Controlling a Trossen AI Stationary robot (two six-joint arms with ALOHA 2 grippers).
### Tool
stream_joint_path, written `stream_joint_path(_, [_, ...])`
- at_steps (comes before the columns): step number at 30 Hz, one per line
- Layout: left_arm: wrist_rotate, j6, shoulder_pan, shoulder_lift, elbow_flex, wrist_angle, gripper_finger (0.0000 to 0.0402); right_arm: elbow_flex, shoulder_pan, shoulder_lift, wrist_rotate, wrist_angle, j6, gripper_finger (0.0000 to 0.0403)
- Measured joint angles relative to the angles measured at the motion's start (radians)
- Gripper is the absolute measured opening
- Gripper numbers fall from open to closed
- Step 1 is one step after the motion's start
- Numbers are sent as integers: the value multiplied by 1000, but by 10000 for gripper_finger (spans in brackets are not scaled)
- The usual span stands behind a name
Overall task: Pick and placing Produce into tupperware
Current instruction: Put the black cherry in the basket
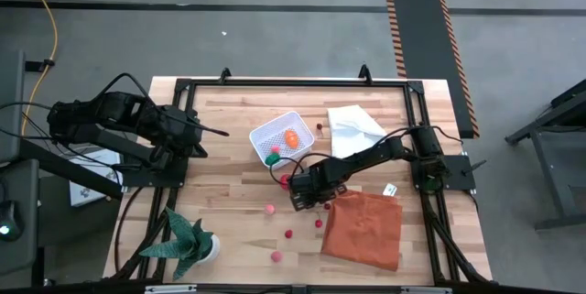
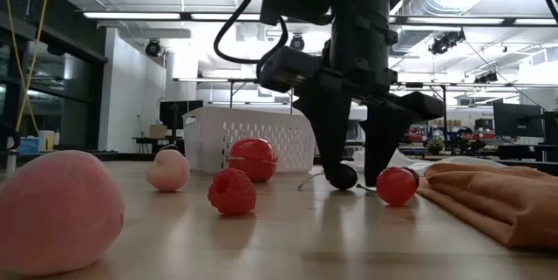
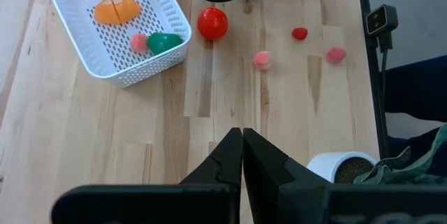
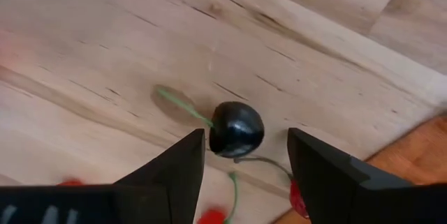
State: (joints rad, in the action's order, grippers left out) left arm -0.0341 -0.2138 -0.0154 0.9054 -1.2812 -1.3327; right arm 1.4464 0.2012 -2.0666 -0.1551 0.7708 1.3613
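Note:
The white perforated tub [image 1: 282,136] stands at mid-table and holds an orange piece [image 1: 290,137], a green piece and a pink one. My right gripper [image 4: 246,147] points down, open. Its fingers stand on either side of a dark cherry-like ball [image 4: 236,129] with a green stem, which lies on the wood next to the orange cloth. A red ball [image 2: 397,186] lies just beside the fingers. A larger red ball [image 3: 211,23] and several small pink and red pieces [image 1: 270,209] lie loose on the table. My left gripper [image 3: 242,147] is shut and empty at the table's left. My right gripper comes at the dark ball [image 2: 342,175] from above, with one finger [image 4: 185,165] close against the ball's side. I cannot tell whether it touches. The ball rests on the table.
An orange cloth [image 1: 363,228] lies at the near right and a white cloth [image 1: 352,129] at the far right. A spiky potted plant [image 1: 188,244] stands at the near left. A dark frame runs round the table.

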Motion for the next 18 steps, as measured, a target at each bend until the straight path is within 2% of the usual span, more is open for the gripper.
stream_joint_path(8, [0, 0, 0, 0, 0, 0, 3, 0, -2, 0, 4, -4, -19, 177])
stream_joint_path(18, [0, 0, 0, 0, 0, 0, 3, 0, -25, 0, 5, -40, -64, 177])
